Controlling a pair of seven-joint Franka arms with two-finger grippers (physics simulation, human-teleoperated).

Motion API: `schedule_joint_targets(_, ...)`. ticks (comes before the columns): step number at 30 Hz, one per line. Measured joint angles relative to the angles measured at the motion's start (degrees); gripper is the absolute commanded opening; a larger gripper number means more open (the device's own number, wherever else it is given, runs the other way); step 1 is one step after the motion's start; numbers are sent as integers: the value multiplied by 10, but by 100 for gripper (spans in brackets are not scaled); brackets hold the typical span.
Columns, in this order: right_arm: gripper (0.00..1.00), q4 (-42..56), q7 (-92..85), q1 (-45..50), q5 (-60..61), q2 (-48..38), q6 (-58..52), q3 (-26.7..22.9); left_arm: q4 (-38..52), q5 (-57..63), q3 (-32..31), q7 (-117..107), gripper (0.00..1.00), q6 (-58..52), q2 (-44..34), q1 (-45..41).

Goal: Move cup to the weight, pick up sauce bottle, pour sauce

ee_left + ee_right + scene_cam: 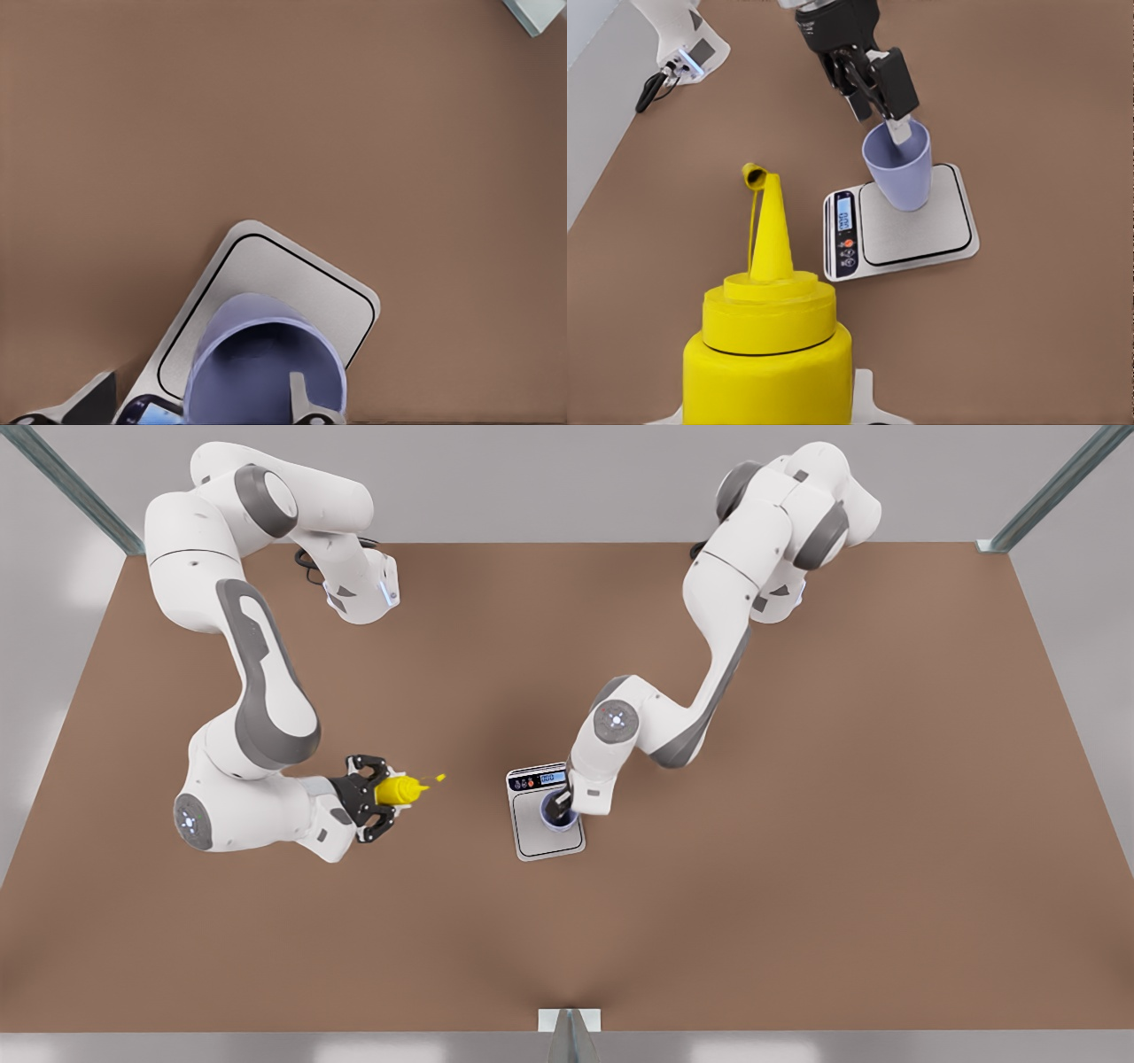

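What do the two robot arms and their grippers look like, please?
Both arms have glossy white rounded shells with dark grey joint bands and round grey caps. The right gripper is black with angular fingers. The left gripper is black with pale finger pads. A black cable loops at one base.

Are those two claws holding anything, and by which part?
The right gripper holds the sauce bottle by its body. The left gripper holds nothing; it is open around the rim of the cup on the scale.

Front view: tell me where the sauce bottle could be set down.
Bare table lies between the sauce bottle, held in the right gripper, and the scale; also along the near edge and the front view's right. It is crowded at the scale, where the left gripper is open around the cup's rim.
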Motion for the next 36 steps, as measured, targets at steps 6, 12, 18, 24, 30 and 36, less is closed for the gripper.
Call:
schedule_joint_targets(6,42,20,102,78,-9,-1,49,-3,203,-75,-2,101,100,-417,-127,268)
schedule_joint_targets(12,42,43,231,203,-40,16,148,-93,102,45,-13,631,100,-493,-251,365)
schedule_joint_targets(18,42,67,265,225,-41,32,167,-93,-30,85,-13,626,100,-385,-289,366)
schedule_joint_targets(24,42,67,278,226,-43,33,168,-93,-30,91,-13,621,100,-385,-282,365)
schedule_joint_targets(30,43,67,235,240,-37,31,167,-79,-30,92,-14,620,100,-385,-280,364)
schedule_joint_targets(36,43,61,23,86,106,32,55,-80,-30,93,-14,600,100,-386,-277,348)
